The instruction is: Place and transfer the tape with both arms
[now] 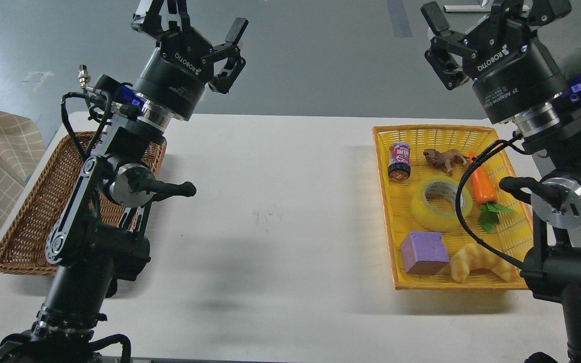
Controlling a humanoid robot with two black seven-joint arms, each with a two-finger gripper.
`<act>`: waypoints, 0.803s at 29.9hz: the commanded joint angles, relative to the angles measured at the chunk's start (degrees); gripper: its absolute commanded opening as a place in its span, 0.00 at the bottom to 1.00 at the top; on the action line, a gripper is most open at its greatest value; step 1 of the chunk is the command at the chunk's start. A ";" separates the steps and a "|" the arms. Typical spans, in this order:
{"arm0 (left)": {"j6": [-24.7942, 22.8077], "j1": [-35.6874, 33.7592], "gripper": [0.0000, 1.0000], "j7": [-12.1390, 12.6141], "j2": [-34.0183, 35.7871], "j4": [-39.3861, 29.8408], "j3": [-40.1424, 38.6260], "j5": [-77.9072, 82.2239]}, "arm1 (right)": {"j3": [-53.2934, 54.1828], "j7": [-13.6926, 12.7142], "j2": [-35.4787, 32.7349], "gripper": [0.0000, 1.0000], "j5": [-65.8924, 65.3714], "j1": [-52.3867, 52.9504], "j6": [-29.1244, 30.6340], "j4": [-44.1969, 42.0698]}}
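Tape (442, 202) lies flat in the yellow tray (390, 237), between the can (399, 161) and the croissant toy (479, 262), untouched. Both claws hang high above that tray's level: left gripper (200, 27) spread wide and empty, right gripper (464, 27) likewise. Judged from this, pickup, handover and placing all remain.

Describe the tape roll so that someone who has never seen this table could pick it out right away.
Look to the yellow tray on the right side of the white table. The tape lies flat near the tray's middle, between the small can behind it and the purple block in front. It is the only ring-shaped thing there: see-through yellow with a pale core, unlike the solid tan croissant.
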 commanded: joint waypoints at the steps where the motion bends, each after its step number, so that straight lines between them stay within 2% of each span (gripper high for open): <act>1: -1.33 0.54 0.98 0.00 0.00 0.00 0.06 0.09 | -0.17 -0.01 0.00 0.99 -0.05 0.01 0.16 0.11; 6: -3.62 -0.16 0.98 0.00 0.00 -0.09 -0.12 0.09 | -0.61 -0.44 0.00 0.98 -1.71 0.81 0.16 -0.15; 9: -3.62 -0.16 0.98 0.00 0.00 -0.17 -0.12 0.09 | -0.52 -1.15 0.00 0.98 -8.72 0.37 -0.19 -0.24; 14: -3.09 0.10 0.98 0.00 0.00 -0.09 -0.12 0.09 | -0.52 -3.87 0.00 0.98 -11.30 0.63 -1.87 -0.33; 16: -3.18 -0.16 0.98 0.00 0.00 -0.17 -0.03 0.27 | -0.43 -4.84 -3.58 0.98 -11.04 1.33 -1.95 0.11; 21: -3.88 -0.16 0.98 0.00 0.00 -0.61 -0.20 0.01 | -0.61 -4.93 -13.68 0.98 -11.65 3.18 -2.04 -0.68; 24: -4.15 0.01 0.98 0.00 0.00 -0.88 -0.20 0.00 | -0.61 -4.93 -15.64 0.98 -17.08 5.46 -2.22 -1.03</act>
